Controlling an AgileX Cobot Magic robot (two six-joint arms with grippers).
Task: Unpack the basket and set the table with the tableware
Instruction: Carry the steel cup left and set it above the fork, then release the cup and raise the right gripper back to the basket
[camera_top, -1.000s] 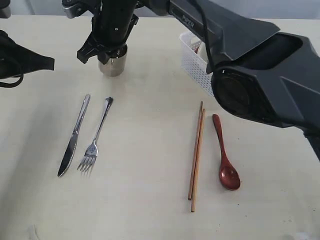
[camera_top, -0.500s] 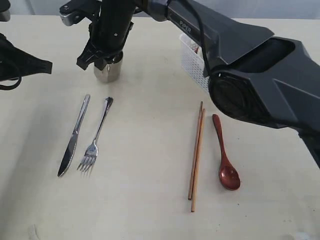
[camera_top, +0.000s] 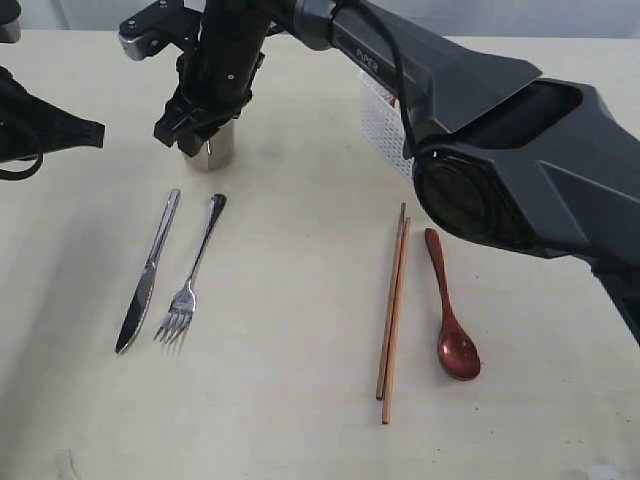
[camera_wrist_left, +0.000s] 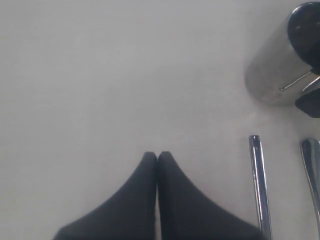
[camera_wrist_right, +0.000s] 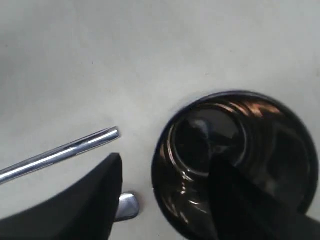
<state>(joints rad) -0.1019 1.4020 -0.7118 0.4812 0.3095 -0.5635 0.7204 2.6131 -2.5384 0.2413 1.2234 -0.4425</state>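
Cutlery is laid out on the table (camera_top: 300, 420). On the left, the knife (camera_top: 148, 272) and fork (camera_top: 190, 275) are set side by side, just apart, with their handles toward the cup (camera_top: 220, 152). Right of the middle, the two chopsticks (camera_top: 393, 310) are placed close together, and the spoon (camera_top: 452, 312) is laid just beside them. The cup is stood upright on the table, just beyond the knife and fork handles.

The cup is reached from across the table by the right gripper (camera_top: 190, 140), which is held directly over it. In the right wrist view the jaws are seen well apart. One finger (camera_wrist_right: 95, 200) is outside the cup's wall with a gap to it, and the other is over the cup's mouth, so nothing is gripped.

The left gripper (camera_wrist_left: 157, 156) is held well above bare table at the left, near the cup and the knife handle, with its fingers pressed together and empty. The basket (camera_top: 383, 125) is seen at the back right, mostly hidden behind the right arm, and its contents cannot be made out.
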